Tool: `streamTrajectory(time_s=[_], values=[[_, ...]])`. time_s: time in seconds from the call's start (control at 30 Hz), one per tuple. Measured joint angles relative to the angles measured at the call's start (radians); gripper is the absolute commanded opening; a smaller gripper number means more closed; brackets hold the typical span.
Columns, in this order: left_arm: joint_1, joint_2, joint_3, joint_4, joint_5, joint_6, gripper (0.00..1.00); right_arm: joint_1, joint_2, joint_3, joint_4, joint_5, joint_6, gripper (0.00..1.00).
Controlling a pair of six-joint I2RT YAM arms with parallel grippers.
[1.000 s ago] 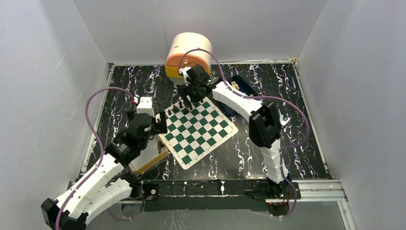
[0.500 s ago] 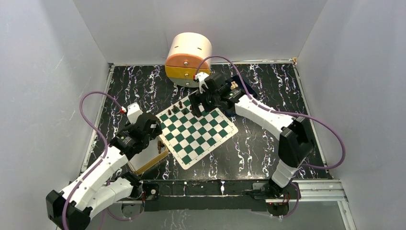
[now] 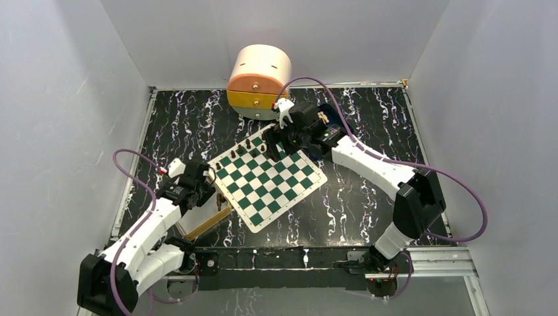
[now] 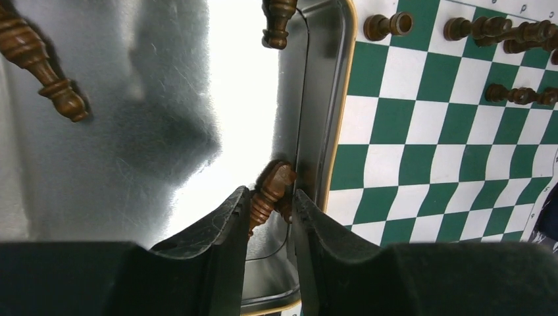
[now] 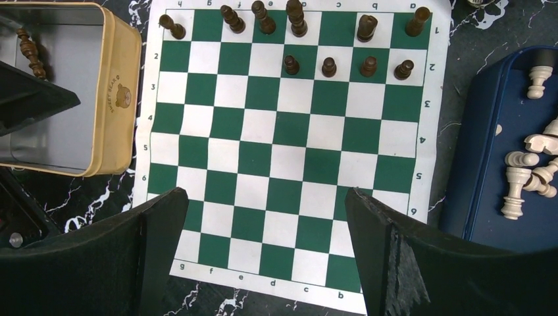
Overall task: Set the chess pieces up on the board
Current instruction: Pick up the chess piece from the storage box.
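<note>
Marbled table point(image 3: 358, 207); tin wall point(image 4: 316, 99) beside piece point(image 4: 266, 194) between fingers point(image 4: 217, 230)

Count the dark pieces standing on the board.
10 dark pieces: six on rank 1 of the board, files h, f, e, d, b, a; four on rank 2, files d, c, b, a. Right gripper hides two corners.

Ten dark chess pieces point(image 5: 291, 64) on one board point(image 5: 283, 158), three visible in one tray point(image 4: 312, 99).
</note>
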Motion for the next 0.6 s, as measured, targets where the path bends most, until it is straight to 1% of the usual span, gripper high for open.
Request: streamTrajectory(time_s=[0.17,0.3,0.47,0.6], values=[[0.002,0.070,-0.007,0.044,0.052,-0.024,0.36,-0.001,0.005,0.000,0.000,0.000,0.000,0.99],[0.002,0.079,-0.043,0.092,0.104,-0.038,0.37,-0.002,0.023,0.000,-0.002,0.006,0.000,0.99],[0.002,0.090,-0.065,0.120,0.139,-0.056,0.37,-0.002,0.053,0.015,-0.014,0.012,0.000,0.99],[0.003,0.136,-0.072,0.132,0.148,-0.068,0.35,-0.002,0.070,0.032,-0.018,0.014,0.000,0.99]])
